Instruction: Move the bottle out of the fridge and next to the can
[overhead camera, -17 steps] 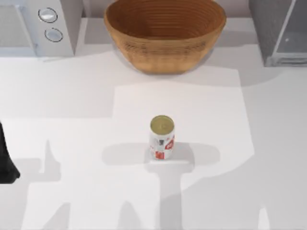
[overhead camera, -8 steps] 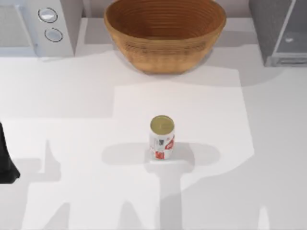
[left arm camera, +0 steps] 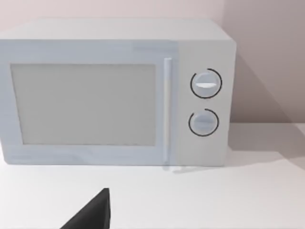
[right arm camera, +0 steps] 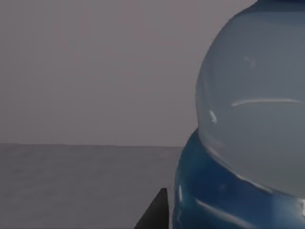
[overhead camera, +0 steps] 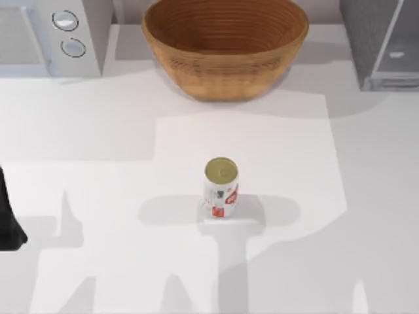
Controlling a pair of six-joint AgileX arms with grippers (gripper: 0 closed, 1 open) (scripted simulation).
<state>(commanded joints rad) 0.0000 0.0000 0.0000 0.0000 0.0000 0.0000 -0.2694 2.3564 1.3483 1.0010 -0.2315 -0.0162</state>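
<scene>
Nothing moved; bottle (right arm camera: 248, 119) perhaps within fridge (overhead camera: 380, 46).

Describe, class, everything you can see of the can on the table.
The can is a short white tin with red markings on its side and a dull gold flat top, apparently metal. It stands upright near the middle of the white table, alone and casting a shadow, in front of the woven basket. Nothing touches it but the table.

We list the short white tin can (overhead camera: 221, 188) mid-table; woven basket (overhead camera: 225, 46) behind it, knobbed white appliance (overhead camera: 49, 36) back-left, grey fridge cabinet (overhead camera: 383, 42) back-right.
</scene>
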